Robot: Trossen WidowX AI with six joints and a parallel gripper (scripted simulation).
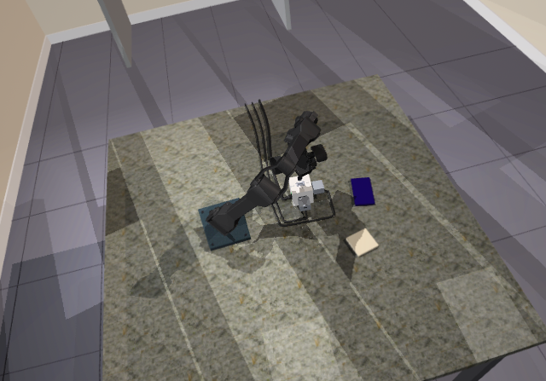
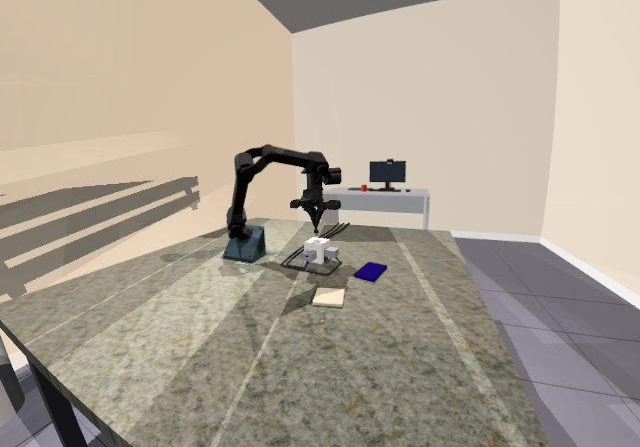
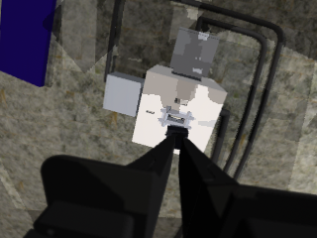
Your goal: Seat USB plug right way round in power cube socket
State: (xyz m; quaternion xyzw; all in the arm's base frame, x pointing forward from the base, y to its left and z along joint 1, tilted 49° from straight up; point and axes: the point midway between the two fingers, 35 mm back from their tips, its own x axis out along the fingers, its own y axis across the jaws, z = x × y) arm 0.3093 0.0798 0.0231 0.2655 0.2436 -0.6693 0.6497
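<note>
Gripping the USB plug [image 2: 316, 234], closed black jaws [image 1: 299, 177] [image 2: 315, 231] hover above the white power cube [image 1: 296, 193] [image 2: 313, 254] [image 3: 200, 109], well inside the tabletop's [image 1: 291, 320] [image 2: 413, 370] [image 3: 25, 129] edges; its tiny face markings are unreadable to onlookers.

— Which colours do you see?
— You see a white cube [image 1: 294, 185] [image 2: 311, 248] [image 3: 205, 111], a navy blue box [image 1: 362, 191] [image 2: 370, 271] [image 3: 22, 42] and a cream block [image 1: 362, 242] [image 2: 329, 297].
— And your table [image 1: 246, 310] [image 2: 330, 370] [image 3: 30, 139]?
— Mottled grey-green, flecked orange, pale-striped.
</note>
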